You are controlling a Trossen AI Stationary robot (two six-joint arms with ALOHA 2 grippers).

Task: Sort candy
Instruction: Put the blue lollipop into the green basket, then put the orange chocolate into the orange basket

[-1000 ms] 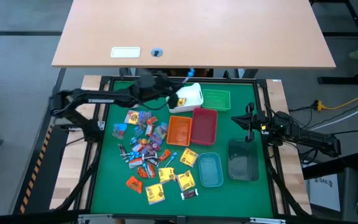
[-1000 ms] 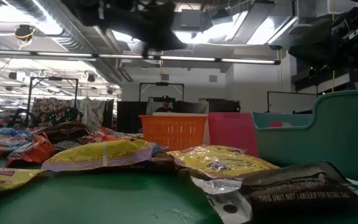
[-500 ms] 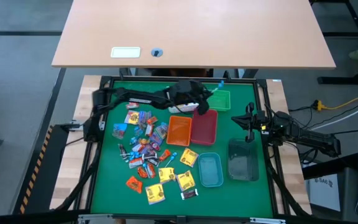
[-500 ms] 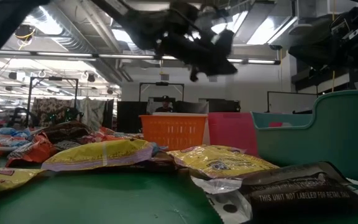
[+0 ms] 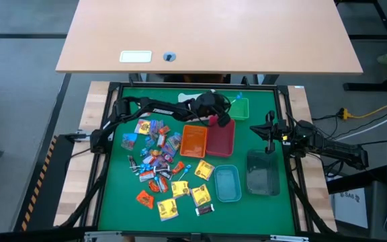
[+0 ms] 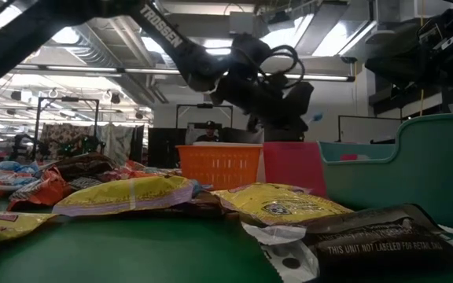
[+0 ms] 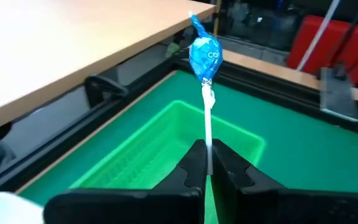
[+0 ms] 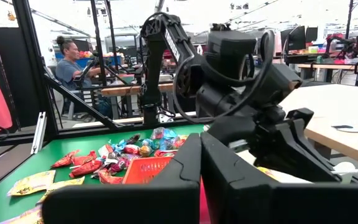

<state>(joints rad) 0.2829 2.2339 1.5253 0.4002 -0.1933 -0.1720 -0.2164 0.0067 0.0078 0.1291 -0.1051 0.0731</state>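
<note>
A green mat (image 5: pixel 254 138) covers the work table, with a bare wooden desk (image 5: pixel 207 33) beyond its far edge. On the mat stand the bins: an orange bin (image 5: pixel 193 141) and a red bin (image 5: pixel 222 138) side by side near the middle, a green bin (image 5: pixel 239 107) behind the red one at the far edge, and a teal bin (image 5: pixel 227 183) next to a clear dark bin (image 5: pixel 262 171) toward the near right.

The left arm reaches across the far part of the mat from the left side. Its left gripper (image 7: pixel 207 163) hangs over the far end of the red bin, just short of the green bin, with the jaws pinched tight on the white stick of a blue-wrapped lollipop (image 7: pixel 204 53). In the left wrist view, the lollipop's long axis runs straight out from the fingertips, stick end in the grip and blue head pointing away, above the green bin and toward the far table edge.

The right arm waits at the right edge of the mat, its right gripper (image 5: pixel 270 128) beside the clear dark bin, fingers closed together with nothing between them.

The loose candy (image 5: pixel 158 161) lies in a scattered heap on the left and middle of the mat, left of the orange bin: red, orange and blue pieces farther back, yellow packets (image 5: pixel 168 210) and one dark brown wrapper (image 5: pixel 205 210) nearest the front edge.
</note>
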